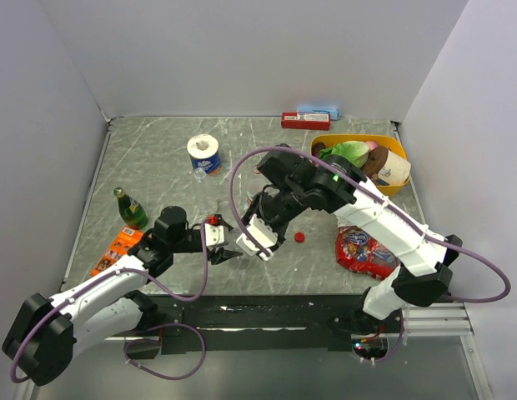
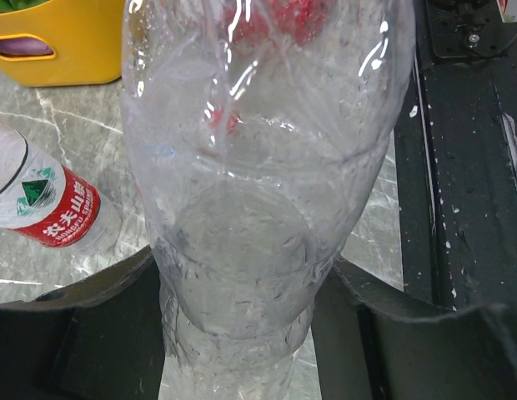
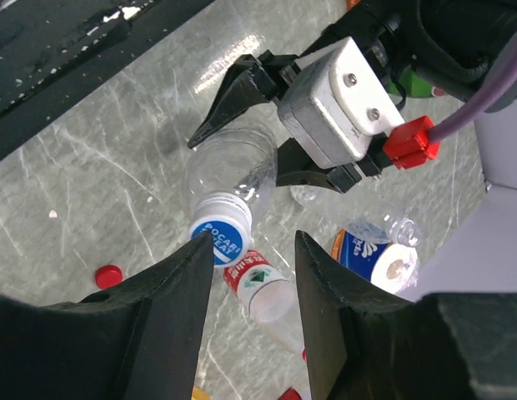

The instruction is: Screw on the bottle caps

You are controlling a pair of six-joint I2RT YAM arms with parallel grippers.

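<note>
Clear bottle (image 2: pixel 258 167) right up against the left wrist lens, filling the shot! The left gripper (image 2: pixel 246 275) has it pinched, a dark finger pressed into each side, jaws partly closed and firmly on the plastic. Off to one side a red-labelled bottle (image 2: pixel 50 204) lies flat on the marble table (image 2: pixel 92 125), with a yellow basket (image 2: pixel 83 50) up in the corner.

Over to the right wrist. The right gripper (image 3: pixel 252 250) frames the view with two black fingers, jaws parted wider than a cap and clamped on nothing. The blue cap (image 3: pixel 218 242), pale in the centre, sits on the clear bottle's mouth, tucked just beside one finger and apart from the other. How far it's threaded on, can't tell. Across the shot the left gripper grips the bottle's body. A red cap (image 3: pixel 108 275) lies loose on the table, well apart, and a toilet roll (image 3: pixel 383 265) sits beyond.

From the top camera, both arms meet mid-table, grippers almost nose to nose. The bottle between them is hard to make out. The red cap lies near the right gripper, and a green bottle (image 1: pixel 129 208) stands near the left arm.
</note>
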